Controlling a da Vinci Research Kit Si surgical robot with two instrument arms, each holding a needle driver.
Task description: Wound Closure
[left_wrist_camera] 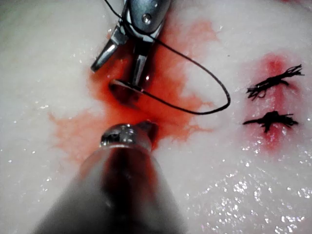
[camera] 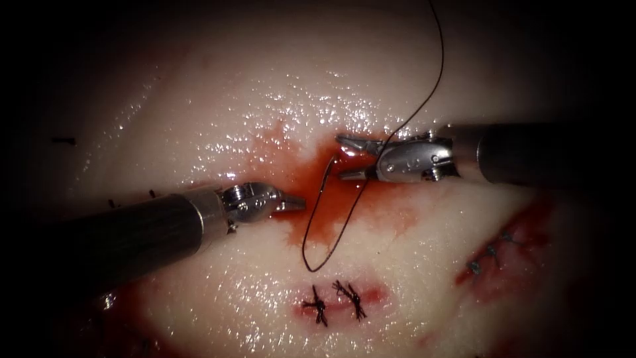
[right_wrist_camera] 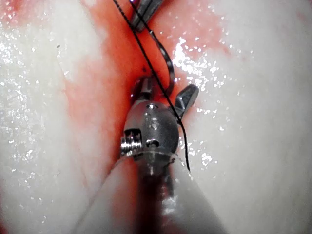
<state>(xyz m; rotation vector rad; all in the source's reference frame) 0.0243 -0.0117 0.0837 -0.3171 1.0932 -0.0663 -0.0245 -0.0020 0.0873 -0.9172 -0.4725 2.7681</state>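
While the red fluid (camera: 318, 199) pools over the cut (camera: 311, 179), the endoscope view shows the right tool (camera: 346, 158) reaching in from the right with its fingers spread apart, grasping nothing, and the needle (camera: 324, 178) standing just off its lower fingertip, its visible curve running up and down with the upper end sunk in the wet tissue (camera: 199, 99). The left tool (camera: 295, 203) lies a little to the needle's left, fingers clenched and empty; the right tool looks slightly nearer. The thread (camera: 344, 229) loops down from the needle toward two finished stitches (camera: 334, 301), then climbs past the right tool, so open room is mostly above the cut. From the left wrist view, the left tool (left_wrist_camera: 127, 137) points toward the right tool (left_wrist_camera: 124, 56), and the needle (left_wrist_camera: 127, 86) lies crosswise between them in the fluid. In the right wrist view, the right tool (right_wrist_camera: 168, 95) brackets the needle (right_wrist_camera: 165, 63) with parted fingers, with the thread (right_wrist_camera: 146, 58) crossing them.
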